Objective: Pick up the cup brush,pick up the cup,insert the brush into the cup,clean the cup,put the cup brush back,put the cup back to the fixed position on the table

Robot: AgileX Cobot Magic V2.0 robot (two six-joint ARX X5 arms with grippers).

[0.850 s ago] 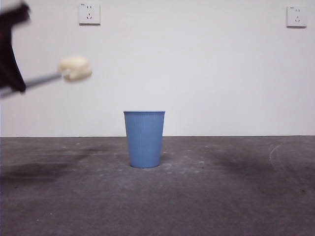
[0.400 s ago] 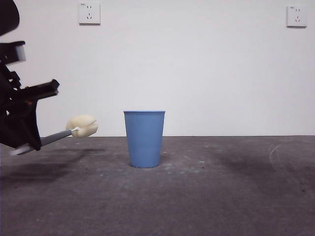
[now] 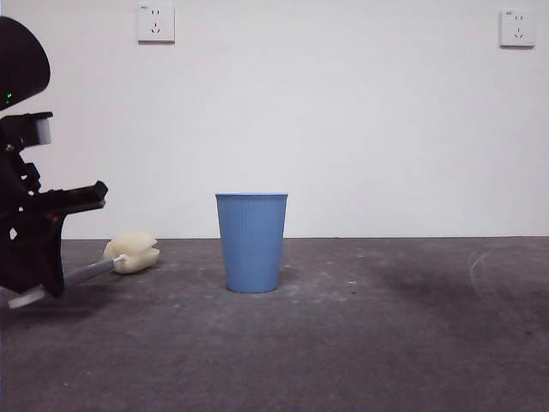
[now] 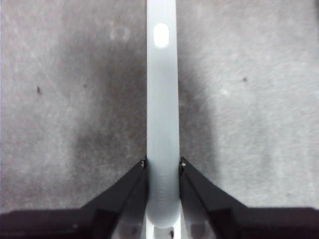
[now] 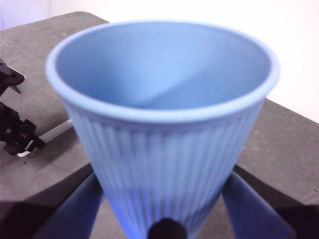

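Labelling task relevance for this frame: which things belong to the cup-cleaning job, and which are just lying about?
In the job:
cup brush, clamped in left gripper
cup, held in right gripper
table

Just there:
second blue cup, standing alone mid-table
two wall sockets

The front view was taken from low down, about level with the rough dark grey table, facing a white wall across it. The left wrist view was aimed close down along the long slim grey brush handle onto the table surface. The right wrist view was filled at very close range by a ribbed blue plastic cup; the handle was shared with it.
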